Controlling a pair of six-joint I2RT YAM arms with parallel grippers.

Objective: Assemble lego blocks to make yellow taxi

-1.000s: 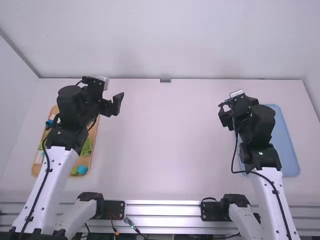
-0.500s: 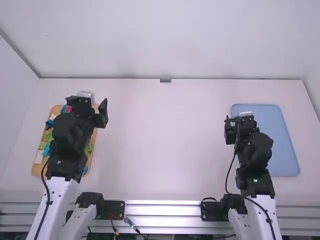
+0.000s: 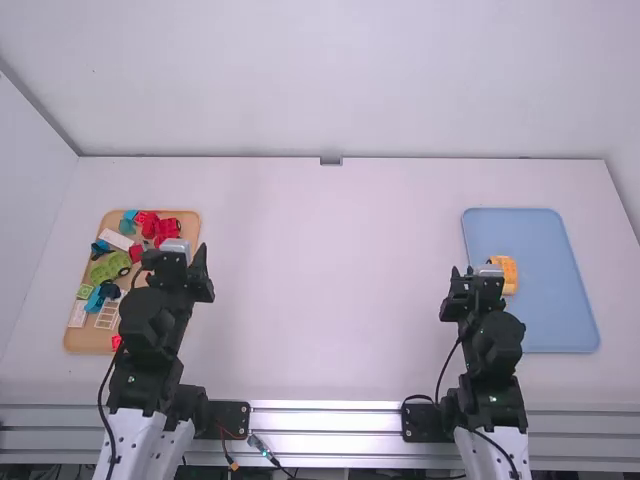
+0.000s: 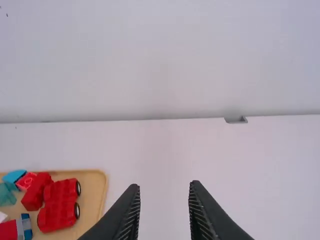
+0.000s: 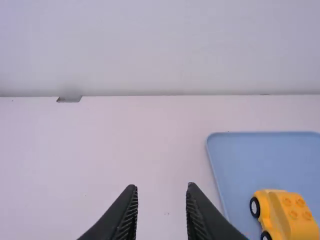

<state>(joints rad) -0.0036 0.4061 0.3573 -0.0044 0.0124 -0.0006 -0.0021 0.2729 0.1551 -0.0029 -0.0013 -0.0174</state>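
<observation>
My jaws are both hanging parted and empty, and with the yellow taxi (image 5: 282, 215) sitting seemingly complete on the blue tray (image 5: 240, 160), I am wisely leaving it unbumped.

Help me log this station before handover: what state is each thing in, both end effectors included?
black two-finger left end effector: open, empty
black two-finger right end effector: open, empty
yellow plastic block car: assembled, upright, ungripped
light blue rectangular tray: flat, holding the yellow car
tan shallow tray: flat, loaded with loose, mixed-colour blocks
red plastic wheeled block: ungripped, in the tan tray
</observation>
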